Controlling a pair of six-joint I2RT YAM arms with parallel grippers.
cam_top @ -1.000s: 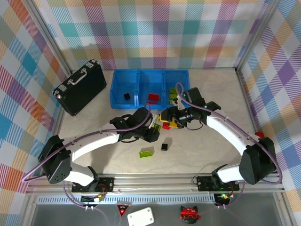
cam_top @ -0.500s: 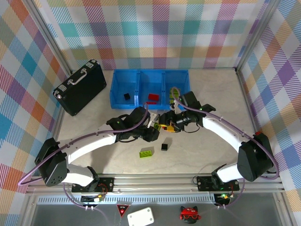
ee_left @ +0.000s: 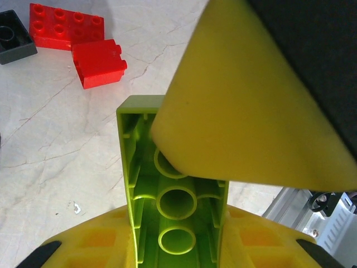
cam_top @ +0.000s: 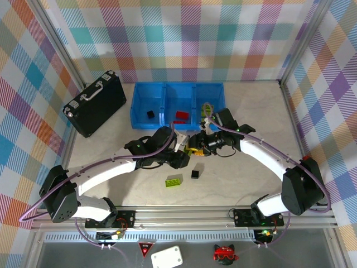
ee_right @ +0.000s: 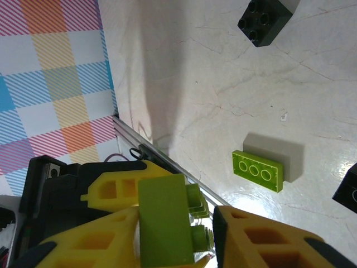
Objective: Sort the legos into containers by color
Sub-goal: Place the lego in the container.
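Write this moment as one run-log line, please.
left jaws: shut on lime-green brick | right jaws: closing on same brick | table: second lime-green brick, black cube loose

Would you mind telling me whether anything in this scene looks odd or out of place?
Yes: the left gripper holds and the right gripper is closing on the same lime-green brick, which looks like a handover rather than separate picks. Nothing looks spilled or broken.

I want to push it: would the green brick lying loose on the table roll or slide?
The green brick would probably slide, not roll: it is boxy with flat sides. It looks like hard plastic, so likely stiff and light. On the shiny table it may skid.
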